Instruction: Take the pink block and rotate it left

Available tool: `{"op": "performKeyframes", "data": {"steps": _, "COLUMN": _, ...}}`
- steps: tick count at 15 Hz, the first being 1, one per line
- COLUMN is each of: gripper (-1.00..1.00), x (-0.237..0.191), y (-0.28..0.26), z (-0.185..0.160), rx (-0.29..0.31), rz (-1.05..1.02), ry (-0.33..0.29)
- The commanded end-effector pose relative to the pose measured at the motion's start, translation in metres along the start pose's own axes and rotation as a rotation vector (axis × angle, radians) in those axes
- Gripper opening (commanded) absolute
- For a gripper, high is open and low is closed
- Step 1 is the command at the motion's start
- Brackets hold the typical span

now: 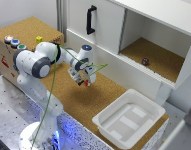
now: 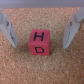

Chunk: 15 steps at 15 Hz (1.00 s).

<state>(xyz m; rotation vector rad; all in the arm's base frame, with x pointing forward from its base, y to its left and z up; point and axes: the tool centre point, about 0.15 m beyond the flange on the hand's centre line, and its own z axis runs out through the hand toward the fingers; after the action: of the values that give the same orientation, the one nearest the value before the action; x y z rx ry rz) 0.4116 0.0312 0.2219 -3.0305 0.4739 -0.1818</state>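
The gripper point(image 2: 41, 31) straddles the small reddish-pink lettered block point(image 2: 40, 42) on the cork surface point(image 2: 20, 65) — jaws open, apparently positioned to grasp it before turning.

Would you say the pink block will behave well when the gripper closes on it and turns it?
Probably yes: the pink block looks like a rigid, flat-sided cube, so it should slide rather than roll. Being small, it likely weighs little, and the cork surface looks grippy. The fingers flank it squarely.
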Motion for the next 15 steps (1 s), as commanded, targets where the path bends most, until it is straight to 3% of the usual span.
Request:
{"op": "performKeyframes", "data": {"steps": 1, "gripper": -1.00, "x": 0.013, "y": -0.001, "z": 0.023, "rx": -0.003, "rz": 0.027, "ry": -0.033}}
{"op": "performKeyframes", "data": {"steps": 5, "gripper": -1.00, "x": 0.013, "y": 0.003, "z": 0.016, "rx": 0.030, "rz": 0.047, "ry": 0.014}}
{"op": "performKeyframes", "data": {"steps": 8, "gripper": -1.00, "x": 0.012, "y": 0.000, "z": -0.008, "rx": 0.053, "rz": -0.025, "ry": 0.051}}
{"op": "performKeyframes", "data": {"steps": 12, "gripper": -1.00, "x": -0.002, "y": -0.028, "z": -0.008, "rx": 0.063, "rz": -0.376, "ry": -0.049}}
{"op": "performKeyframes", "data": {"steps": 15, "gripper": -1.00, "x": -0.009, "y": -0.030, "z": -0.013, "rx": 0.101, "rz": -0.664, "ry": -0.080}}
